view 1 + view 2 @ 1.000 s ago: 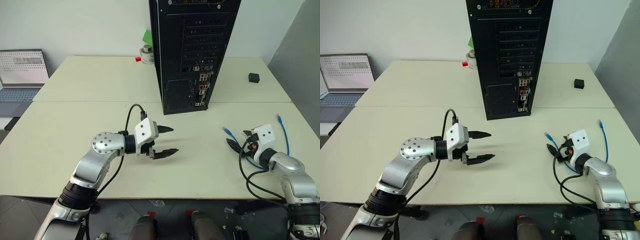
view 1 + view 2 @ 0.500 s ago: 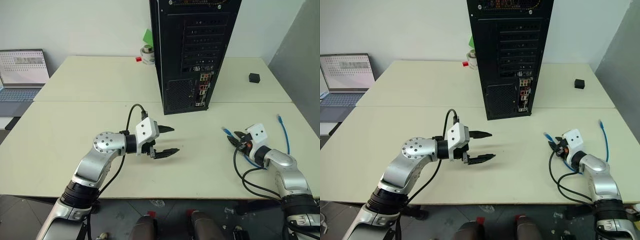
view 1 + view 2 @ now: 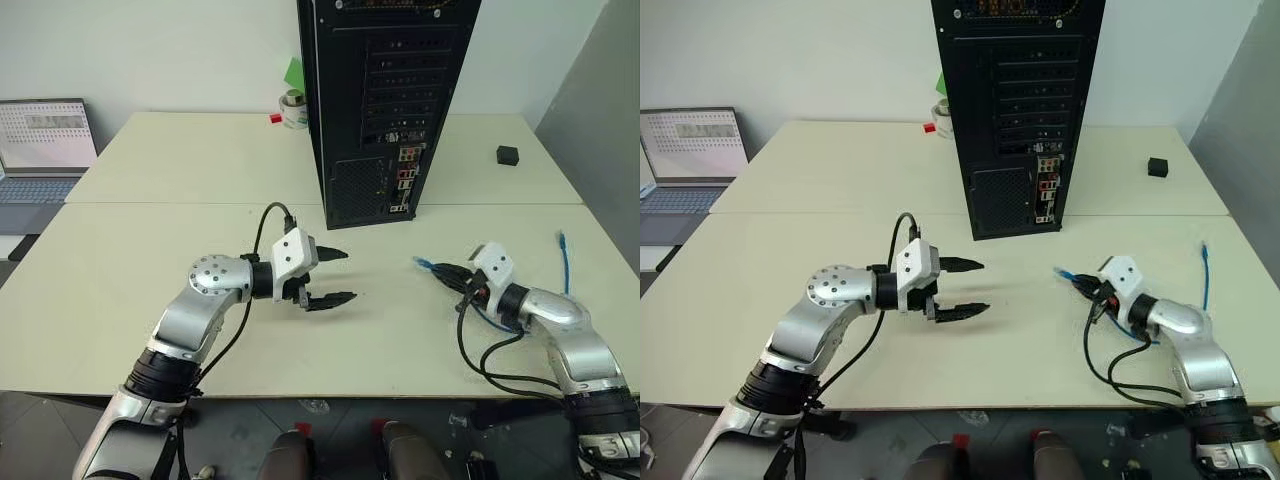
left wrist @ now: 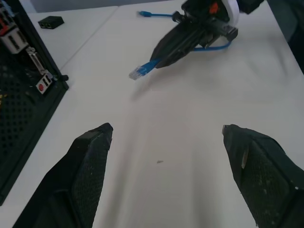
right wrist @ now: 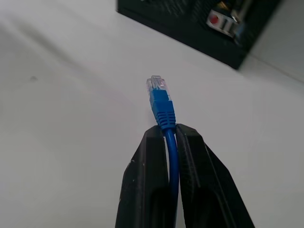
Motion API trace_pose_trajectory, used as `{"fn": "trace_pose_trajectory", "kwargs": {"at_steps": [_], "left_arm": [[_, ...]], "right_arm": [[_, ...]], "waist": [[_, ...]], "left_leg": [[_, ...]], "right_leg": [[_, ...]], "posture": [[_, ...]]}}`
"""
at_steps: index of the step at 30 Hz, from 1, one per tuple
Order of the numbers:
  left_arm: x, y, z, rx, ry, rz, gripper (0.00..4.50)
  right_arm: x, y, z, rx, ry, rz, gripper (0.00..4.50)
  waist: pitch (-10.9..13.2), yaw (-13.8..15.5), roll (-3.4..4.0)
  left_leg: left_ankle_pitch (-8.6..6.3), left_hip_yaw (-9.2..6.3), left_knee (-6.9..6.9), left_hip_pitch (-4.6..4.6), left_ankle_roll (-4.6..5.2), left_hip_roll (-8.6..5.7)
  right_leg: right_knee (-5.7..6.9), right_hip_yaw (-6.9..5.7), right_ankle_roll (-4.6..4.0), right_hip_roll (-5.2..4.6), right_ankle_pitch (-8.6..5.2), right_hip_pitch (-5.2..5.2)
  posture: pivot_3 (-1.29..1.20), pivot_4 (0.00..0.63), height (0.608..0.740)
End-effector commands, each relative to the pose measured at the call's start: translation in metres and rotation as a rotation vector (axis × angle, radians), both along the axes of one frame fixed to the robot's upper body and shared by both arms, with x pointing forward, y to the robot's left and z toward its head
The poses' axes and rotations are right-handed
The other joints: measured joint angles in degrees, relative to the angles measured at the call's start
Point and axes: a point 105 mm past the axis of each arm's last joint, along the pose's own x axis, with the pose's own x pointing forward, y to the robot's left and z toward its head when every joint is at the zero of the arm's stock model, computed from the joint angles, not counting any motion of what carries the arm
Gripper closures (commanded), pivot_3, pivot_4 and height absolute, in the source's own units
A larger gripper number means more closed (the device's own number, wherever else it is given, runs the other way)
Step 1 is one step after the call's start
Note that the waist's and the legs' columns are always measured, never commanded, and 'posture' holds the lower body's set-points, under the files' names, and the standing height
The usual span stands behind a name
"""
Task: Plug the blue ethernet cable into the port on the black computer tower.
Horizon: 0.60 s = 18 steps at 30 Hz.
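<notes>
My right hand pinches the blue ethernet cable just behind its plug, above the desk. My left hand is spread, empty. Next: carry the plug to my open left hand, pointed between its fingers.

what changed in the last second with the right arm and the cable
The right gripper closed on the blue ethernet cable just behind its plug, then lifted that end and carried it left, toward the black computer tower. The plug now sticks out past the fingertips, clear of the table. The left gripper stayed open in place; the tower and the cable's far end did not move.
</notes>
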Motion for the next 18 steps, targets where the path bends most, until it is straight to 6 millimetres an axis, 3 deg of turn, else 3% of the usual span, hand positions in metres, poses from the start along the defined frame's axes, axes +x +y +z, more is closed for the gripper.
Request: {"fn": "trace_pose_trajectory", "kwargs": {"at_steps": [1, 7, 14, 18], "left_arm": [[0.000, -0.003, 0.001, 0.054, -0.039, -0.075, 0.55], [0.003, -0.010, -0.004, 0.084, -0.036, -0.126, 0.55], [0.000, -0.013, -0.009, 0.079, 0.015, -0.151, 0.55], [0.000, -0.012, -0.008, 0.082, 0.024, -0.158, 1.35]], "right_arm": [[-0.026, 0.042, 0.023, -0.004, -0.005, 0.227, 4.48], [-0.041, 0.067, 0.023, -0.067, 0.018, 0.370, 4.48], [-0.043, 0.072, 0.021, -0.098, 0.017, 0.407, 4.49], [-0.043, 0.072, 0.020, -0.108, 0.016, 0.412, 4.49]], "waist": [[0.0, 0.1, 0.00], [0.0, 0.1, -0.01], [0.0, 0.1, -0.02], [0.0, 0.1, -0.02]], "left_leg": [[0.00, -0.01, 0.01, -0.01, 0.00, 0.00], [0.00, -0.06, 0.04, -0.05, 0.00, -0.03], [0.00, -0.09, 0.04, -0.06, 0.00, -0.03], [0.00, -0.09, 0.04, -0.06, 0.00, -0.02]], "right_leg": [[0.00, -0.01, 0.00, -0.01, 0.00, 0.00], [-0.02, -0.07, 0.00, -0.01, 0.00, 0.00], [-0.02, -0.09, 0.00, -0.01, 0.00, 0.00], [-0.03, -0.09, 0.00, -0.01, 0.00, 0.00]], "posture": [[0.00, 0.150, 0.740], [0.00, 0.150, 0.740], [0.00, 0.150, 0.740], [0.00, 0.150, 0.740]]}}
